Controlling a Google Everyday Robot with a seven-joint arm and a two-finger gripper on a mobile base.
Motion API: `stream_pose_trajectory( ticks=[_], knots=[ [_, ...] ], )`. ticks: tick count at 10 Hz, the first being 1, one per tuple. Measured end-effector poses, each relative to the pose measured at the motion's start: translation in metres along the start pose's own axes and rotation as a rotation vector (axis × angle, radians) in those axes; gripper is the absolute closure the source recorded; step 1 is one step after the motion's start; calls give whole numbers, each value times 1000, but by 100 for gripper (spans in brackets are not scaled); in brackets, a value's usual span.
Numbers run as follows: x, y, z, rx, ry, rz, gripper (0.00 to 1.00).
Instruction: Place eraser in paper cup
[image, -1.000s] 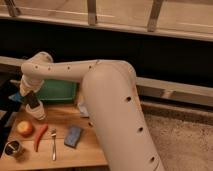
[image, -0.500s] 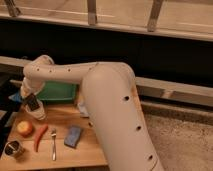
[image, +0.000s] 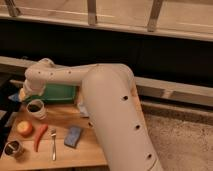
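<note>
Since the earlier frames, the arm's (image: 107, 107) upper joint is being carried a touch to the right, and more of the paper cup's (image: 36, 110) rim is being uncovered than half a second ago. The cup is being seen upright on the left part of the wooden table (image: 92, 150), just in front of the green tray (image: 56, 93).

The gripper (image: 31, 100) is being held at the end of the cream forearm, above and slightly behind the cup's rim, with the two still being seen apart. Whether the pincer is spread or closed cannot be told.

A dark shape is being shown in the cup's mouth. Whether that is the eraser or only shadow cannot be told, and the eraser is not being made out anywhere else on the table.

Nearer the camera, a round yellow-red fruit (image: 24, 128) is being seen just beside a red chilli (image: 40, 137). A fork (image: 53, 145) is lying lengthwise to the right of it, then a blue-grey sponge (image: 73, 136). A dark metallic cup (image: 13, 148) is standing at the front left corner. Something blue (image: 18, 95) is being half hidden behind the forearm.
</note>
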Motion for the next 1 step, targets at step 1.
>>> stream_pose_trajectory(
  ticks=[1],
  knots=[
    [0, 0, -1, 2, -2, 0, 37]
  ],
)
